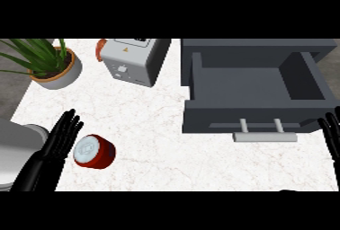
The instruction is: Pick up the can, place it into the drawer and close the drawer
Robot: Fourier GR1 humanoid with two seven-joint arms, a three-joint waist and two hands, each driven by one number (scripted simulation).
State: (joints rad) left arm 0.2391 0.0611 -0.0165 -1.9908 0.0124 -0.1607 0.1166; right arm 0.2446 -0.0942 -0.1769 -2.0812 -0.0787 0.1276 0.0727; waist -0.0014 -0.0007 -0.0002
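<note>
I count 1 can (pixel 93 151), 1 drawer (pixel 252 120) pulled open, 1 toaster (pixel 133 60) and 1 potted plant (pixel 50 63). The can is short and red with a pale top. It sits front-left on the counter (pixel 166 148), just beside my left hand (pixel 56 143), whose fingers are straight. My right hand (pixel 331 132) rests open-fingered at the right edge. Bare counter separates can and drawer.
</note>
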